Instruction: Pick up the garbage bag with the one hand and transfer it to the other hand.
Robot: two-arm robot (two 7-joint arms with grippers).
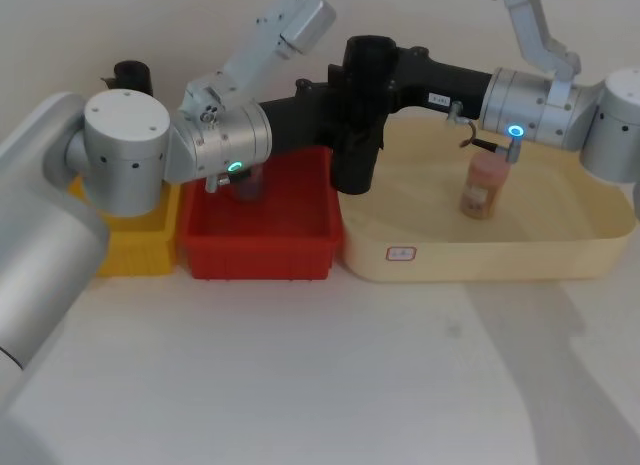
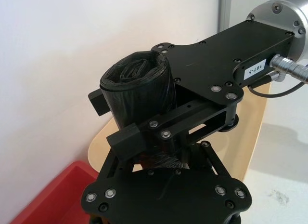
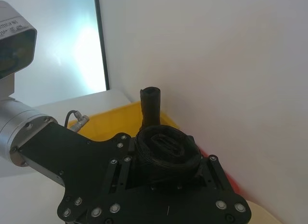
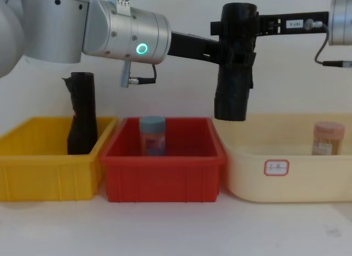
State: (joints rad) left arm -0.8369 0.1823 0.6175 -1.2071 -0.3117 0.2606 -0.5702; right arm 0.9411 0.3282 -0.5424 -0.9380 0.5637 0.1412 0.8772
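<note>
Mid-handover, the left hand (image 4: 234, 58) and right hand (image 4: 237, 26) both pinch the bag (image 4: 234, 69) (upright, held aloft between them); next, the left should probably release.

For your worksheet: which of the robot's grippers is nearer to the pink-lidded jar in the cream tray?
Right. The right gripper reaches in above the pink-lidded jar; the left gripper, also on the garbage bag, comes from the red bin's side.
</note>
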